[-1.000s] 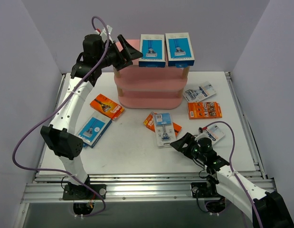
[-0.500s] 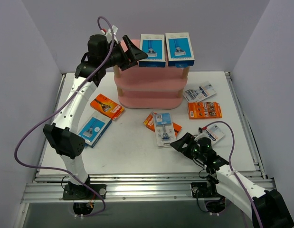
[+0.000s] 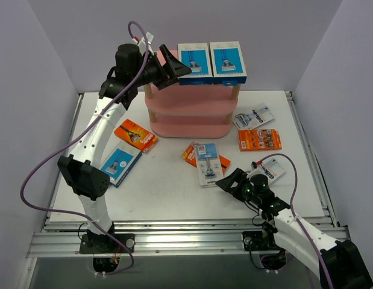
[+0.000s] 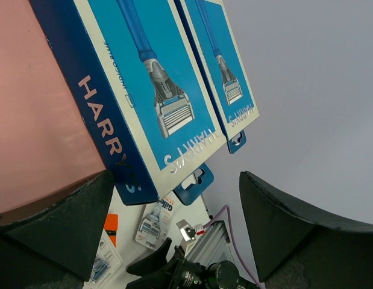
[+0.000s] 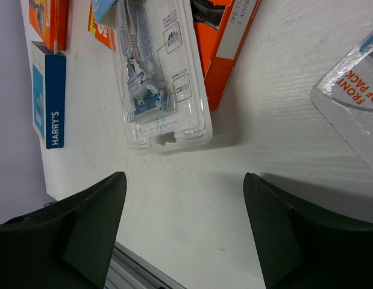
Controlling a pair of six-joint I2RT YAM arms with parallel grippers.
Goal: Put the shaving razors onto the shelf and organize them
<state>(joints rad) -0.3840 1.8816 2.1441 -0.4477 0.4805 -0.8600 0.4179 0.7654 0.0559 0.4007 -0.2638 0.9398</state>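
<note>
Two blue-and-white razor boxes [image 3: 194, 63] [image 3: 228, 62] lie side by side on the top tier of the pink shelf [image 3: 189, 111]. My left gripper [image 3: 174, 67] is open and empty at the left box's near edge. In the left wrist view that box [image 4: 144, 90] reaches between the fingers [image 4: 59, 223]. A third blue box [image 3: 120, 165] lies on the table at the left. My right gripper [image 3: 230, 179] is open and empty just in front of a clear blister pack [image 3: 209, 162], which rests on an orange card [image 3: 192, 152]. The right wrist view shows that pack [image 5: 156, 78] ahead of the gripper [image 5: 183, 180].
An orange card [image 3: 135, 134] lies left of the shelf. A clear pack [image 3: 253, 116] and an orange card [image 3: 260, 139] lie to its right. Another clear pack [image 3: 269, 168] lies beside the right arm. The shelf's two lower tiers hold nothing I can see.
My left gripper has moved right along the shelf top, up to the left blue box. The right arm has barely moved.
</note>
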